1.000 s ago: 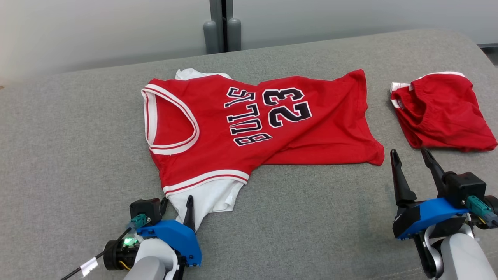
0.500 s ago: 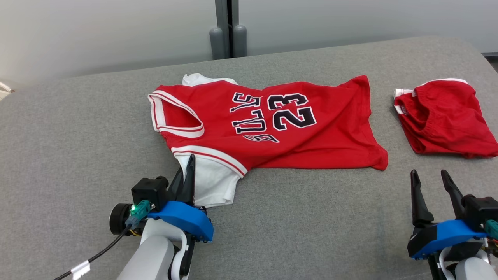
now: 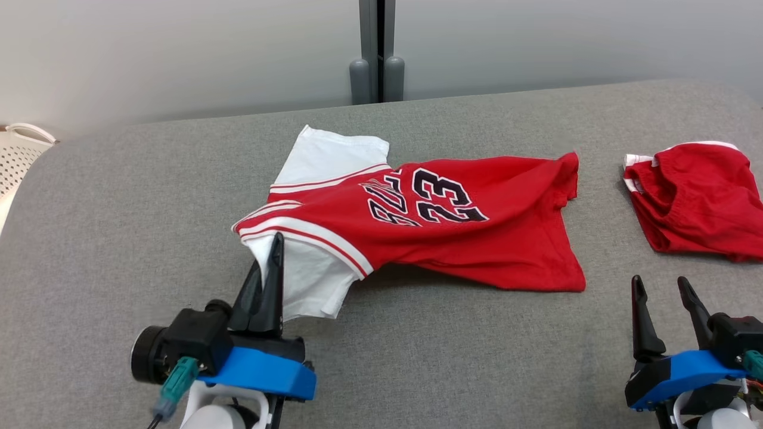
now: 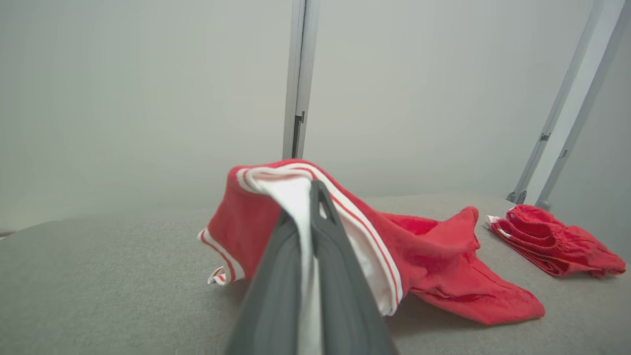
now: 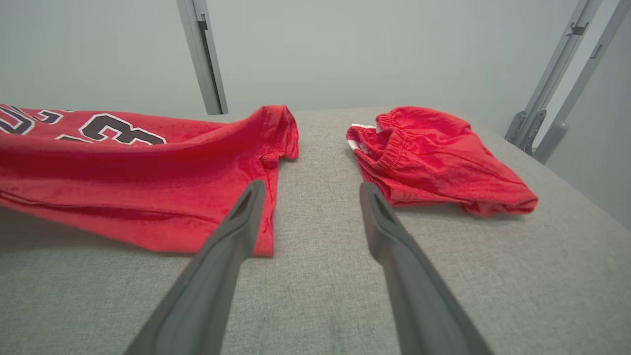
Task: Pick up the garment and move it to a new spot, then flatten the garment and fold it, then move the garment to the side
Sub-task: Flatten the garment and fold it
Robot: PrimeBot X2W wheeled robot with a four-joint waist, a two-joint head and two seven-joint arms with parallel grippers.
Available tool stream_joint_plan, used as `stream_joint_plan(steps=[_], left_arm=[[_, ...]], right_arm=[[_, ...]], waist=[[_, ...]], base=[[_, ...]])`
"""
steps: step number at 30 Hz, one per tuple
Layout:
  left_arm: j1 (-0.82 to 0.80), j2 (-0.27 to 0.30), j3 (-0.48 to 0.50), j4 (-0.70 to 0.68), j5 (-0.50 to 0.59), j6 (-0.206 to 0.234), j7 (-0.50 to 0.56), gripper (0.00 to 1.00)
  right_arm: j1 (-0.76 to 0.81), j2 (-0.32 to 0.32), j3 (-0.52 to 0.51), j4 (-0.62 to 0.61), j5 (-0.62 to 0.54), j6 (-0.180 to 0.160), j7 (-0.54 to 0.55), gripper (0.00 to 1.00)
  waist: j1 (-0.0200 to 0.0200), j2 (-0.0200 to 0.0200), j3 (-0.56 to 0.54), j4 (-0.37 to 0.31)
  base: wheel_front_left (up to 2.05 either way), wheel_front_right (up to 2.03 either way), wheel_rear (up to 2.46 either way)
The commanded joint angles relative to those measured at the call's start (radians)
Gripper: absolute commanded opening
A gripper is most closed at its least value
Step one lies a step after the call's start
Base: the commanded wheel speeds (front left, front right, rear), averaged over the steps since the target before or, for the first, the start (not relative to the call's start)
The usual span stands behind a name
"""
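The garment (image 3: 453, 232) is a red jersey with white sleeves and a black "23", lying across the middle of the grey cushion. My left gripper (image 3: 275, 243) is shut on its near white sleeve and lifts that end off the cushion. In the left wrist view the white cloth (image 4: 305, 231) runs between the closed fingers while the red body (image 4: 443, 266) drapes down to the right. My right gripper (image 3: 660, 285) stands open at the lower right, just short of the jersey's hem corner (image 5: 261, 236), with nothing between its fingers.
A folded pair of red shorts (image 3: 691, 199) lies at the right on the grey cushion (image 3: 119, 238). A white perforated basket (image 3: 18, 158) shows at the far left edge. Behind the cushion stands a pale wall with a grey upright post (image 3: 377, 53).
My left gripper closed on the white sleeve and raised it, so the jersey's near end folded up and over. The head camera shifted, sliding the scene right and down. The right gripper stayed open.
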Motion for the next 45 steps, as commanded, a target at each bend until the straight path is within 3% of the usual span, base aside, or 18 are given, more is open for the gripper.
stream_joint_plan(steps=[1, 5, 8, 20, 28, 29, 30, 31, 37, 45], left_arm=[[0.024, 0.015, 0.013, -0.032, 0.005, 0.019, 0.007, 0.00], [0.093, 0.050, 0.059, -0.083, -0.014, 0.065, 0.038, 0.00], [0.115, 0.062, 0.089, -0.042, -0.045, 0.070, 0.053, 0.00], [-0.056, 0.029, 0.150, 0.325, -0.151, -0.014, -0.006, 0.00], [-0.205, 0.011, 0.178, 0.573, -0.178, -0.071, -0.056, 0.00], [-0.217, 0.008, 0.177, 0.599, -0.177, -0.079, -0.063, 0.11], [-0.227, 0.004, 0.173, 0.620, -0.174, -0.088, -0.069, 0.46], [-0.239, 0.001, 0.173, 0.637, -0.168, -0.095, -0.075, 1.00], [-0.259, -0.021, 0.183, 0.667, -0.137, -0.122, -0.093, 1.00], [-0.177, -0.048, 0.244, 0.503, -0.050, -0.123, -0.093, 1.00]], right_arm=[[0.004, 0.001, 0.000, -0.002, -0.001, 0.000, -0.005, 1.00], [0.006, 0.002, -0.007, -0.003, 0.000, 0.000, -0.008, 1.00], [0.001, 0.003, -0.007, 0.002, -0.004, 0.000, -0.010, 1.00], [-0.048, 0.004, 0.023, -0.001, -0.007, 0.000, -0.007, 1.00], [-0.097, -0.014, 0.102, 0.019, -0.005, 0.000, 0.060, 1.00], [-0.104, -0.020, 0.113, 0.024, -0.005, 0.000, 0.072, 1.00], [-0.111, -0.025, 0.125, 0.031, -0.002, 0.000, 0.084, 1.00], [-0.116, -0.031, 0.135, 0.038, 0.003, 0.000, 0.094, 1.00], [-0.128, -0.062, 0.187, 0.081, 0.038, 0.000, 0.159, 1.00], [-0.152, -0.079, 0.216, 0.162, 0.096, 0.000, 0.214, 1.00]], waist=[[0.0001, 0.0001, 0.004, -0.003], [0.0001, 0.0001, 0.018, -0.007], [0.0001, 0.0001, 0.028, -0.013], [0.0001, 0.0001, 0.071, -0.037], [0.0001, 0.0001, 0.115, -0.040], [0.0001, 0.0001, 0.117, -0.037], [0.0001, 0.0001, 0.119, -0.035], [0.0001, 0.0001, 0.120, -0.031], [0.0001, 0.0001, 0.111, 0.003], [0.0001, 0.0001, 0.101, 0.053]], base=[[0.00, 0.00, 0.00], [0.00, 0.00, 0.00], [0.00, 0.00, 0.00], [0.00, 0.00, 0.00], [0.00, 0.00, 0.00], [0.00, 0.00, 0.00], [0.00, 0.00, 0.00], [0.00, 0.00, 0.00], [0.00, 0.00, 0.00], [0.00, 0.00, 0.00]])
